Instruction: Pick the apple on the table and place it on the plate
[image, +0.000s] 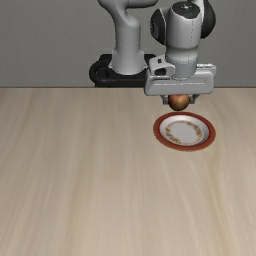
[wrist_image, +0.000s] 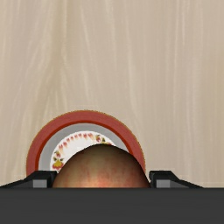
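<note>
A reddish-brown apple (image: 178, 102) hangs in the air, held between the fingers of my gripper (image: 179, 103), which is shut on it. Just below it in the exterior view lies the white plate (image: 184, 131) with a red rim and a flowered ring. In the wrist view the apple (wrist_image: 99, 168) sits between the two fingertips, and the plate (wrist_image: 52, 140) shows right behind it, partly hidden by the apple. The apple hovers above the plate's far edge, apart from it.
A light wooden table (image: 70, 170) spreads to the exterior view's left and forward of the plate. The robot's black base (image: 118, 72) stands at the far edge.
</note>
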